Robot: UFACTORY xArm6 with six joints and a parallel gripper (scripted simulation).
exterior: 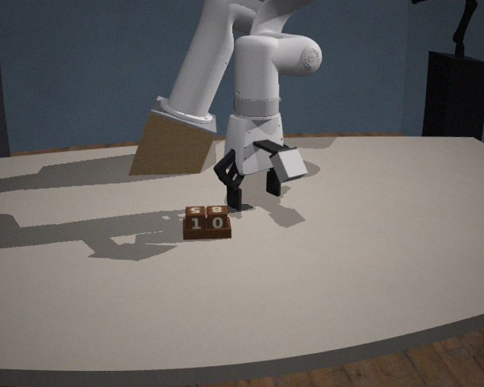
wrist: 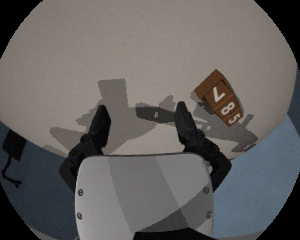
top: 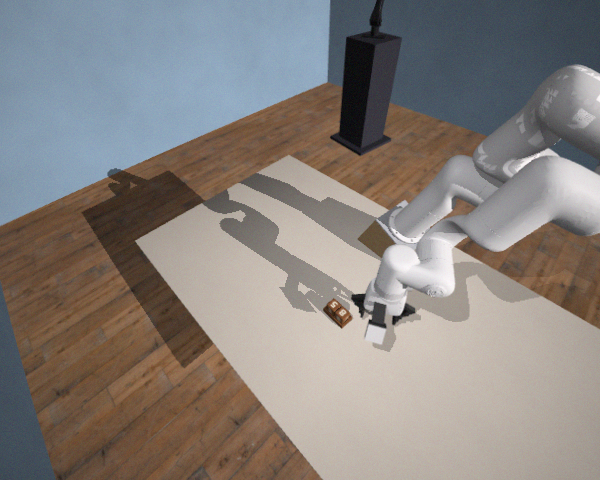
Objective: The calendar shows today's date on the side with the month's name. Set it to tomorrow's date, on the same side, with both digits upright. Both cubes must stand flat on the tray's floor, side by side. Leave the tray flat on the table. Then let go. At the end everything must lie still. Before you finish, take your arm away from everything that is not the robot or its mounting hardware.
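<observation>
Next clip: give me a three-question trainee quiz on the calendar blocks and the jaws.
1. True or false: the black jaws of the gripper are shut on a cube.
2. Which digits face the exterior camera on the two brown wooden cubes?
3. Multiple choice, the cubes are: A) side by side in the brown wooden tray; B) stacked; C) scattered on the beige table.

Key: 1 false, they are open and hold nothing; 2 "1" and "0"; 3 A.
</observation>
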